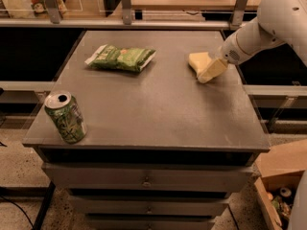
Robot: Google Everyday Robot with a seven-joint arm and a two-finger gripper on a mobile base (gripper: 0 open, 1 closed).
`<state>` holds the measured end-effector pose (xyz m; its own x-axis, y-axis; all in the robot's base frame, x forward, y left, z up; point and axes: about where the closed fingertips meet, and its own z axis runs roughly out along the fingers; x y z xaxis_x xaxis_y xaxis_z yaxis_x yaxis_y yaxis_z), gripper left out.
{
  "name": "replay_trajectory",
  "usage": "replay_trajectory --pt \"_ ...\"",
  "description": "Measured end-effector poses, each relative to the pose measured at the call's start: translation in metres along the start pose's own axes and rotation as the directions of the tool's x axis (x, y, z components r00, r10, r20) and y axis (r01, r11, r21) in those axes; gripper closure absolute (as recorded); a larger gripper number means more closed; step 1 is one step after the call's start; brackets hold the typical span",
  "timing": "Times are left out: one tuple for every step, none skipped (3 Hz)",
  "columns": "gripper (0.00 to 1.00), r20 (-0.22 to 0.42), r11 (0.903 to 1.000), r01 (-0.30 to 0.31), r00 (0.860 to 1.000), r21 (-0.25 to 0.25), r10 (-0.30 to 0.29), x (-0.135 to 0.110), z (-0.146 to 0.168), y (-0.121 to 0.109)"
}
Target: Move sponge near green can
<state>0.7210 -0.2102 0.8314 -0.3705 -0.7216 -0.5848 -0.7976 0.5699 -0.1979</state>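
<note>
The sponge (196, 60), a pale yellow foam block, lies on the grey table top (158, 109) at the far right. The gripper (207, 75) hangs from the white arm (261, 30) that reaches in from the right. It is right against the sponge's right front side and overlaps it in view. The green can (65, 117) stands upright at the front left corner of the table, far from the sponge and the gripper.
A flat green snack bag (121, 58) lies at the back left of the table. Drawers sit under the table top. A cardboard box (283, 186) with small items stands on the floor at the lower right. A rail and shelves run behind the table.
</note>
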Motion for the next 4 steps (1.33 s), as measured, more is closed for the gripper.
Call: replay_trajectory --pt "0.41 0.014 0.9993 -0.028 1.000 -0.025 0.028 0.0016 0.0134 0.0008" --pt "0.64 0.014 0.9993 -0.028 1.000 -0.025 0.028 -0.0015 0.0094 -0.0002" --pt "0.87 0.014 0.9993 -0.028 1.000 -0.025 0.028 -0.0025 0.0081 -0.0005" --pt "1.00 0.014 0.9993 -0.028 1.000 -0.025 0.028 -0.0025 0.0080 -0.0005"
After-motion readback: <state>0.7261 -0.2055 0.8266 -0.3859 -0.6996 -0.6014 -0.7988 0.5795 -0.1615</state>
